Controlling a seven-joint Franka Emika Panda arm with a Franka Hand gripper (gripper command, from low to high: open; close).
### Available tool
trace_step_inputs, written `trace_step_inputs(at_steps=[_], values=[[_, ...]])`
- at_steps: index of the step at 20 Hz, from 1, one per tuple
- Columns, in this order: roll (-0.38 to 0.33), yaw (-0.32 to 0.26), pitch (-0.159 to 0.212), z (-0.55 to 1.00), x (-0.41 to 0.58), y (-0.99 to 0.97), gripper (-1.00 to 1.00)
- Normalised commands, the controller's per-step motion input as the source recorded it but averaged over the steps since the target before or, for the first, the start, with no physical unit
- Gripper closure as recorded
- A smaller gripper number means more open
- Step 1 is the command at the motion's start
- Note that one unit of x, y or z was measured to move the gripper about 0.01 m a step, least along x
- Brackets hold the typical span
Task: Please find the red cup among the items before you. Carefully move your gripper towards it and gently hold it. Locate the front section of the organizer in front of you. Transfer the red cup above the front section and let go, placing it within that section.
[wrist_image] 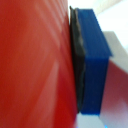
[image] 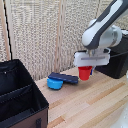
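The red cup (image: 85, 73) is a small tapered tumbler at the back of the wooden table, just under the white arm. My gripper (image: 86, 67) is shut on its rim from above; whether its base touches the table I cannot tell. In the wrist view the red cup (wrist_image: 35, 65) fills most of the picture, with one blue finger (wrist_image: 96, 60) and its dark pad pressed against the wall. The black organizer (image: 39, 96) stands at the exterior view's left, well apart from the cup. A divider (image: 20, 90) splits it, and the front section (image: 22, 106) is the compartment nearer the camera.
A shallow blue bowl (image: 54, 83) with a dark flat object (image: 65, 78) lying across it sits just to the left of the cup in the exterior view. A black boxy appliance (image: 118, 60) stands at the right behind the arm. Light curtains hang behind the table.
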Motion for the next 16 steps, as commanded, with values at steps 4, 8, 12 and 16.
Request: trace_step_inputs(at_steps=[4, 8, 12, 16], values=[[0.031, 0.122, 0.136, 0.61, 0.137, 0.57, 1.0], [0.045, 0.13, 0.166, 0.58, 0.238, 0.58, 1.0], [0.052, 0.122, 0.192, 0.55, 0.349, 0.63, 1.0], [0.012, 0.075, 0.147, 0.46, 0.339, 0.79, 1.0]])
